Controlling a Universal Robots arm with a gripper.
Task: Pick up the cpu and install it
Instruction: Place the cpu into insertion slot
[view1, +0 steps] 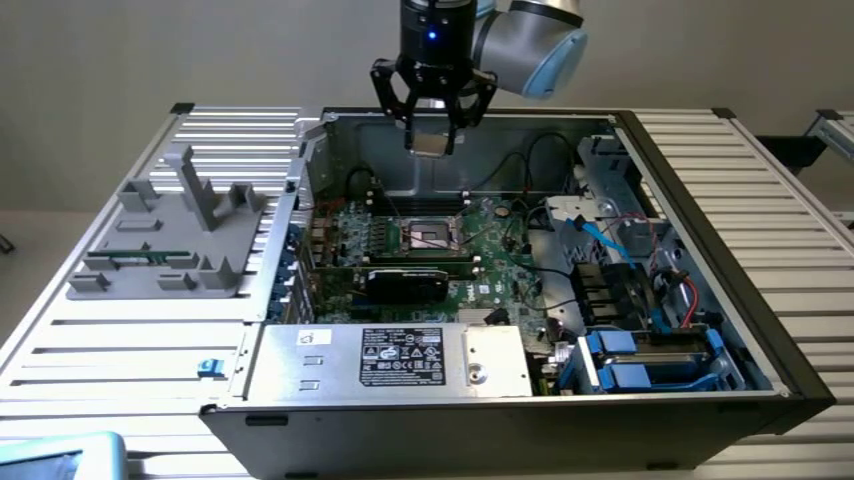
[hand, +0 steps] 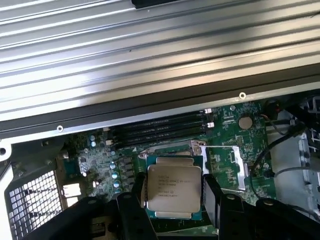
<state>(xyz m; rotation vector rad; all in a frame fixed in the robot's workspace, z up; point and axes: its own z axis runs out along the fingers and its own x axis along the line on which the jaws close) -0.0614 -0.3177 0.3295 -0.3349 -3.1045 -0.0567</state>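
Cpu (hand: 172, 187) — pinched by two opposite edges between dark fingers (hand: 212, 197) of gripper (view1: 430, 138); hangs flat, silver lid with printed lettering facing up; held in the air above open computer case (view1: 360, 140), clear of green motherboard (view1: 501, 255); dark square socket (view1: 430, 232) with its metal bracket lying below — not touching the chip.
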